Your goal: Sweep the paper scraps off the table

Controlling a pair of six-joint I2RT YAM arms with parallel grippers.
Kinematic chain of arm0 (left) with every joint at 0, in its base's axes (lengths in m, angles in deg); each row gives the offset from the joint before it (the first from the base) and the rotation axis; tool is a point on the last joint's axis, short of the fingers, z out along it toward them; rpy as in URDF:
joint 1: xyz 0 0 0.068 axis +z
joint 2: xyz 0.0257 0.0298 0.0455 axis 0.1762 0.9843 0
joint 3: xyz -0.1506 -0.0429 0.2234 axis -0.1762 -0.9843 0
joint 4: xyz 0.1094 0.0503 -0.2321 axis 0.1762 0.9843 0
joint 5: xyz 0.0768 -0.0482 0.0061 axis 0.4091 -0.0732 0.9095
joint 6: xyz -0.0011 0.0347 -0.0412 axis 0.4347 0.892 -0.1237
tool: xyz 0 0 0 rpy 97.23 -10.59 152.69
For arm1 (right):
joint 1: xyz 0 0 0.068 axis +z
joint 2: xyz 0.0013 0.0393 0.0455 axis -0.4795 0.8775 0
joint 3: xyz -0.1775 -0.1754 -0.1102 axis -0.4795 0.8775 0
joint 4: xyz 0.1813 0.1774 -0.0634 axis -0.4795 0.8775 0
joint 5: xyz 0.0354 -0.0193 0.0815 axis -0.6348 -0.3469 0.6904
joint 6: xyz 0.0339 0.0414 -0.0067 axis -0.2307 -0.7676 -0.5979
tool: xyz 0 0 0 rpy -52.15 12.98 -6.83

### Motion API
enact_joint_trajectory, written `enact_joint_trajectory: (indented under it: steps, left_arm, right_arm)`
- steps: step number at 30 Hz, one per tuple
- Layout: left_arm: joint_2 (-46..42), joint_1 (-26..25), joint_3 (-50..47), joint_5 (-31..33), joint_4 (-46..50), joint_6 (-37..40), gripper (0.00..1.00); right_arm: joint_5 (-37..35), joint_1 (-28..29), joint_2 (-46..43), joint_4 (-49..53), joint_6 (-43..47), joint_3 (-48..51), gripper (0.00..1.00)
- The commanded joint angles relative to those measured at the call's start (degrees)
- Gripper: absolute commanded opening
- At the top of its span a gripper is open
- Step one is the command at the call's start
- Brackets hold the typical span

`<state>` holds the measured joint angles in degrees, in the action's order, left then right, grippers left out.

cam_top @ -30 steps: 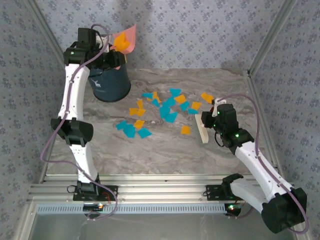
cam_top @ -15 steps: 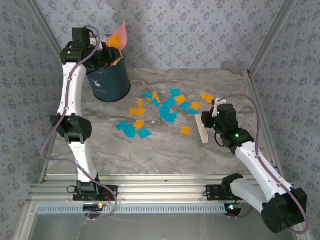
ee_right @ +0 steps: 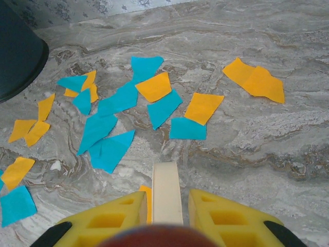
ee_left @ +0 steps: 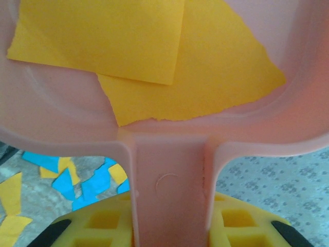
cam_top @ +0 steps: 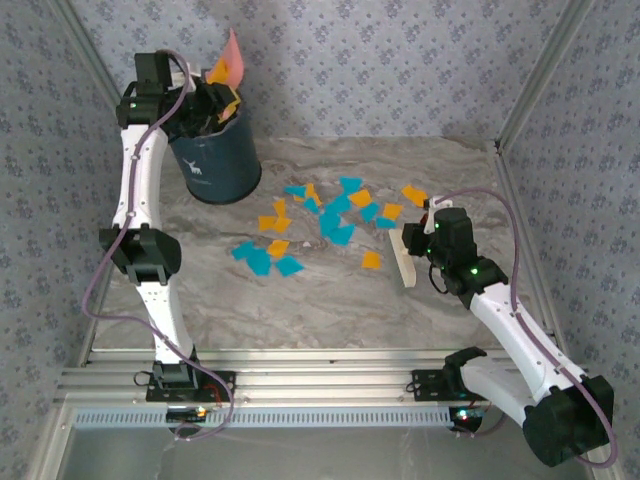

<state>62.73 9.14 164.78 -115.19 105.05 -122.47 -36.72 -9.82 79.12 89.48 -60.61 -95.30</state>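
Note:
My left gripper (cam_top: 203, 100) (ee_left: 172, 226) is shut on the handle of the pink dustpan (cam_top: 233, 52) (ee_left: 267, 128). It holds the pan tipped steeply up above the dark blue bin (cam_top: 215, 165) at the back left. Large orange scraps (ee_left: 154, 56) (cam_top: 222, 72) lie inside the pan. Several turquoise and orange paper scraps (cam_top: 330, 215) (ee_right: 128, 103) are spread over the middle of the marble table (cam_top: 300, 300). My right gripper (cam_top: 422, 243) (ee_right: 165, 211) is shut on a cream brush (cam_top: 405, 258) (ee_right: 166, 190), just right of the scraps.
The bin (ee_right: 15, 56) stands at the table's back left corner. Aluminium rails (cam_top: 300, 385) run along the near edge, and patterned walls (cam_top: 400, 60) close in the back and sides. Bare marble lies in front of the scraps.
The left arm has swung the dustpan left and tipped it steeper over the bin. The right arm and the scraps on the table have not moved.

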Motion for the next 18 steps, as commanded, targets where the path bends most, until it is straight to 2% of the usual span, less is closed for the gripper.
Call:
enact_joint_trajectory:
  steps: [1, 18]
  left_arm:
    - [0.0, 0.2, -1.2, -3.2, -6.2, -4.8, 0.0]
    - [-6.8, 1.3, -17.9, -4.4, -26.6, -15.3, 0.0]
  right_arm:
    - [0.6, -0.4, -0.3, -0.9, -1.2, -1.3, 0.0]
    - [1.0, -0.4, -0.2, -1.0, -1.4, -1.0, 0.0]
